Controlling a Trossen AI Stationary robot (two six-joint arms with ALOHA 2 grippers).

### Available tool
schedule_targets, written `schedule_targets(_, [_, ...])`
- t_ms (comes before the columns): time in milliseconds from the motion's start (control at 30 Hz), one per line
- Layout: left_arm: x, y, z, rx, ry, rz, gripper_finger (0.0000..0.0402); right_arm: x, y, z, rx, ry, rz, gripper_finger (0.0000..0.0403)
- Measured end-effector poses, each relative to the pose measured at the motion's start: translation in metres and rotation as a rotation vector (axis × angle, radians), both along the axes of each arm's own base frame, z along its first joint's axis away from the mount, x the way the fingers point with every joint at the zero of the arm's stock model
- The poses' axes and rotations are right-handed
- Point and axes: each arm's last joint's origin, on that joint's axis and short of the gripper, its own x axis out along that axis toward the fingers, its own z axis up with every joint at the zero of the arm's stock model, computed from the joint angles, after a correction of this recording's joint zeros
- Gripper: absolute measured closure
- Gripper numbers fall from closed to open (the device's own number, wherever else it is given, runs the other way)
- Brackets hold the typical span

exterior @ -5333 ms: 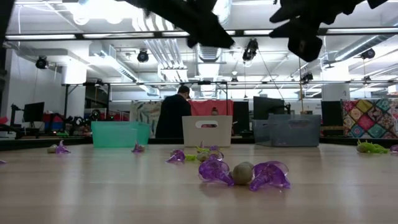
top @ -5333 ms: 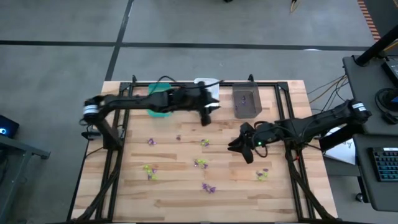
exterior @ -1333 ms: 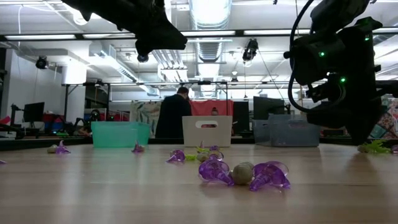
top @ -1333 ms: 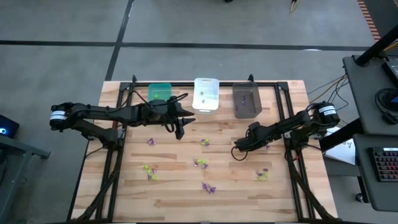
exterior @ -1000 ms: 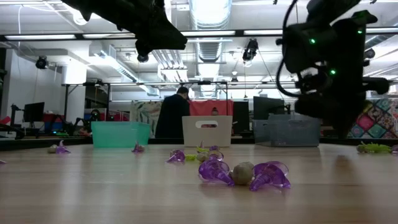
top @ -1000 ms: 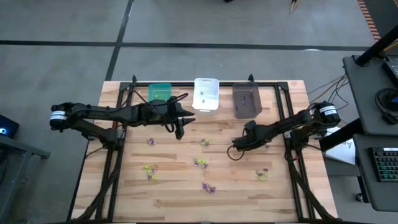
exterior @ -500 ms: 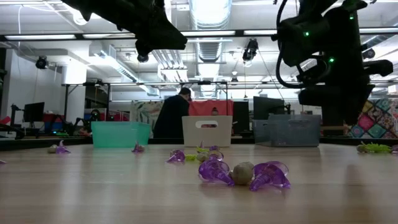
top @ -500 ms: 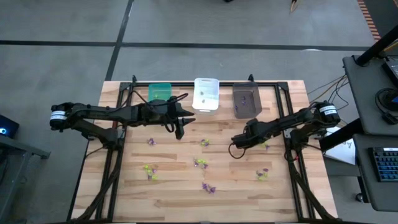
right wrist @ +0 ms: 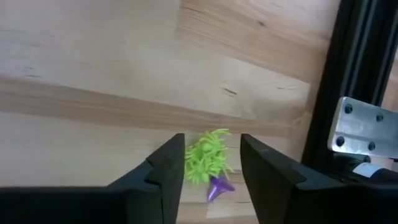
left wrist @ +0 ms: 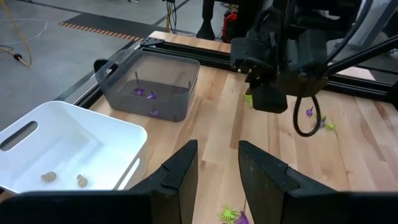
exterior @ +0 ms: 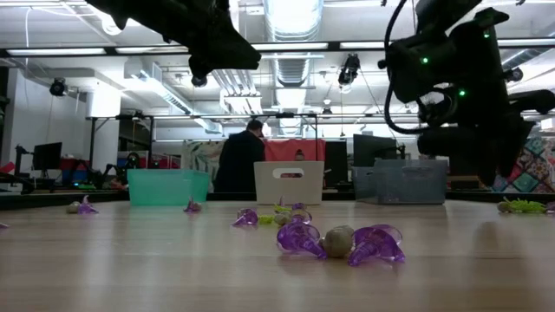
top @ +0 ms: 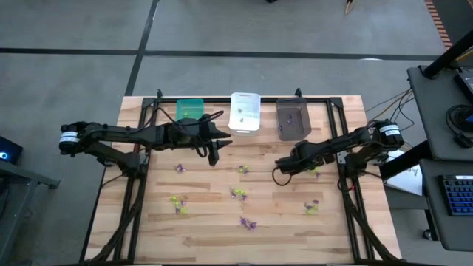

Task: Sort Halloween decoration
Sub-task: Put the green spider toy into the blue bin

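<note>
Two grippers hang over the table (top: 332,222): the right gripper (right wrist: 208,163), fingers parted and gripping nothing, frames a yellow-green trinket (right wrist: 208,154) touching a purple trinket (right wrist: 219,186) on the wood; the left gripper (left wrist: 214,165), fingers apart and empty, waits near the white bin (left wrist: 68,152).

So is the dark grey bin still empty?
No. The left wrist view shows a few purple trinkets lying on the floor of the dark grey bin; it is far from full.

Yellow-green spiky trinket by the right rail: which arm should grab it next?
Right. Its gripper is open right above the yellow-green trinket, which shows between its fingers. The left gripper hangs near the white bin, far off.
</note>
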Motion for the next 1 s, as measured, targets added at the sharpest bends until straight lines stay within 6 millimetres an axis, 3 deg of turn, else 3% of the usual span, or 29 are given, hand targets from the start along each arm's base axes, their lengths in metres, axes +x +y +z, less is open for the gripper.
schedule_targets(200, [0.0, 0.0, 0.0, 0.0, 0.0, 0.0, 0.0304, -0.006, -0.001, -0.009, -0.001, 0.011, -0.024, 0.0248])
schedule_targets(700, [0.0, 0.0, 0.0, 0.0, 0.0, 0.0, 0.0304, -0.013, -0.001, -0.024, -0.002, -0.014, -0.036, 0.0281])
schedule_targets(1000, [0.0, 0.0, 0.0, 0.0, 0.0, 0.0, 0.0304, -0.01, -0.001, -0.027, 0.004, -0.049, -0.03, 0.0326])
